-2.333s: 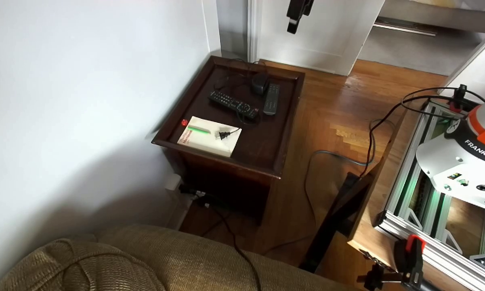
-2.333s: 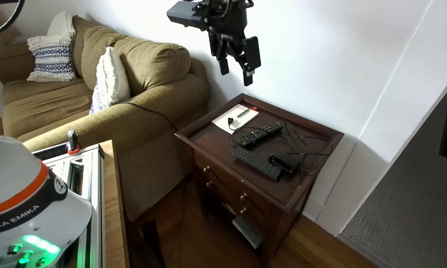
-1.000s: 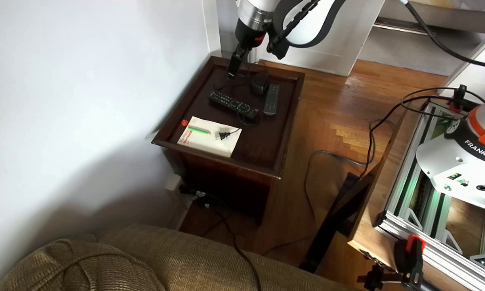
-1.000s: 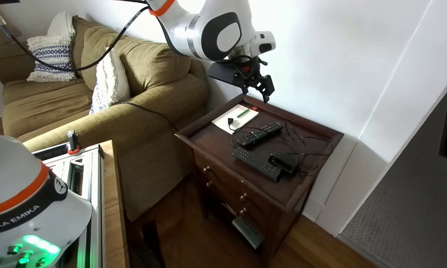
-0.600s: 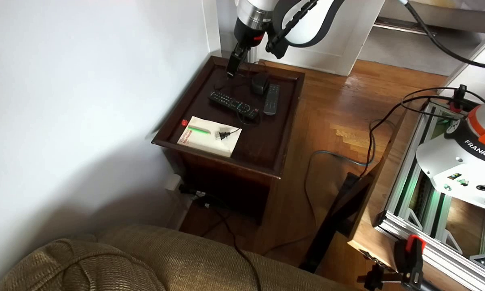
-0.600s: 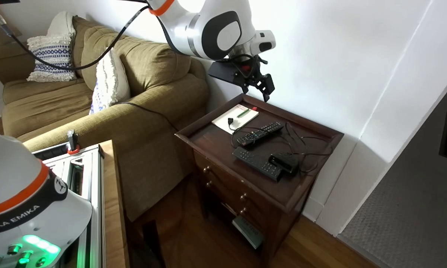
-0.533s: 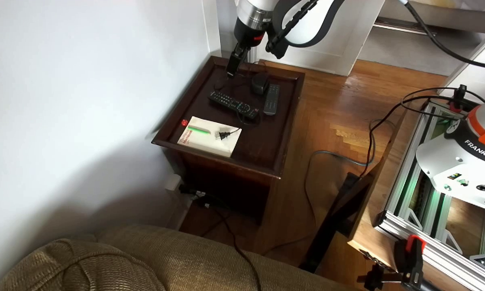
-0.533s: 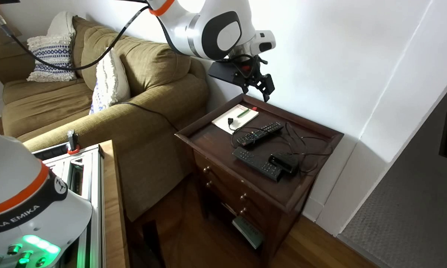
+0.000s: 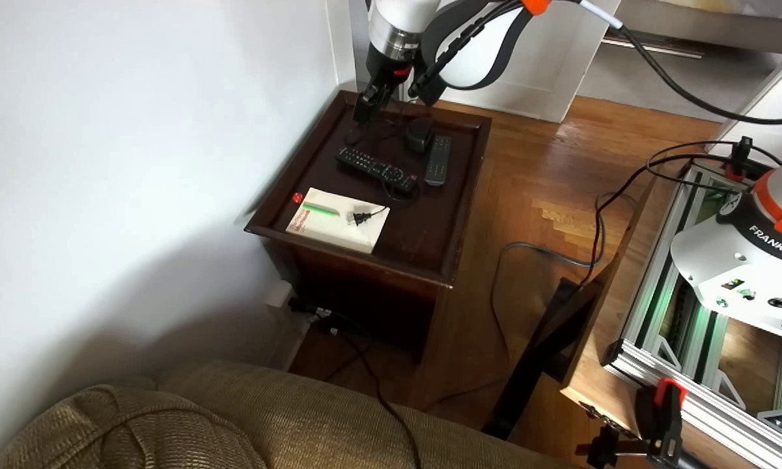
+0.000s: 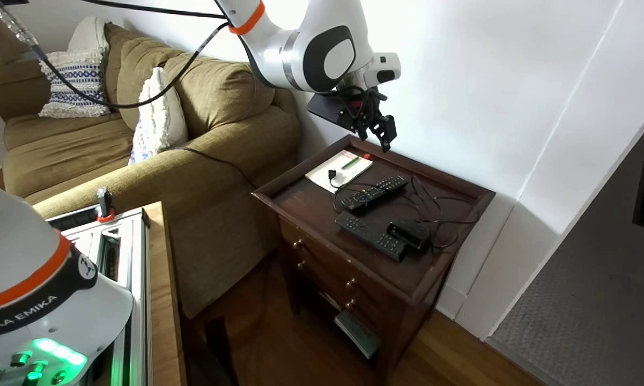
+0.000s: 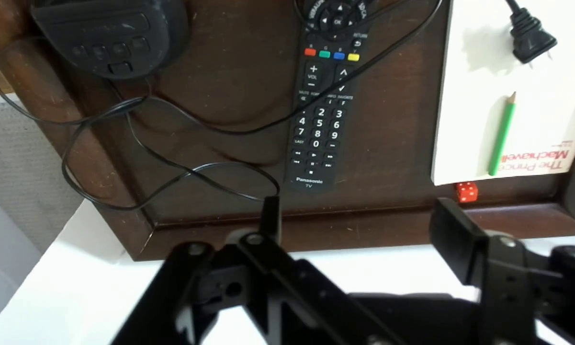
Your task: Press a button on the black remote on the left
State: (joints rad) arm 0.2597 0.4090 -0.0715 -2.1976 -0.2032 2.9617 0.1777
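I record my jaws as released, fingers (image 11: 270, 219) spread apart, poised above the desk (image 11: 388, 143) and off the black remote (image 11: 317, 122). In the wrist view, that remote lies between eleven and twelve o'clock from my jaws, keypad up, a thin cord (image 11: 242, 132) crossing over it. A book (image 11: 479, 115) with a green pencil (image 11: 502, 134) on top sits near two o'clock. In an exterior view, a second dark remote (image 9: 437, 161) lies at three o'clock from the black remote.
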